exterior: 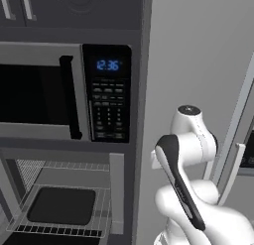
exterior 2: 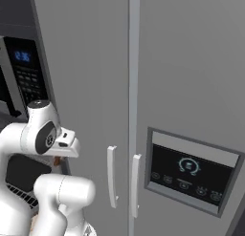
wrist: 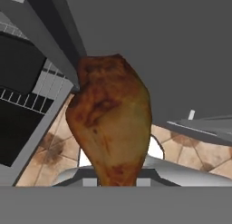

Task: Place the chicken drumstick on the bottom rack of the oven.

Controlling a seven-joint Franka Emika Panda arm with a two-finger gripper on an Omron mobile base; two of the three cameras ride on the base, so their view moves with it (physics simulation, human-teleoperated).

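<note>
Up close in hand view, pincer clamps chicken drumstick point(wrist: 110, 123); left base shows bottom rack point(exterior: 63, 205)

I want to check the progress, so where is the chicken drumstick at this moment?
In the hand view the chicken drumstick is held in the jaws, in the air over the tiled floor, right of the oven opening, not yet on the bottom rack.

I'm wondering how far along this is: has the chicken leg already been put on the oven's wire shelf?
No: in the hand view the chicken drumstick hangs close before the camera, off to the side of the bottom rack.
</note>
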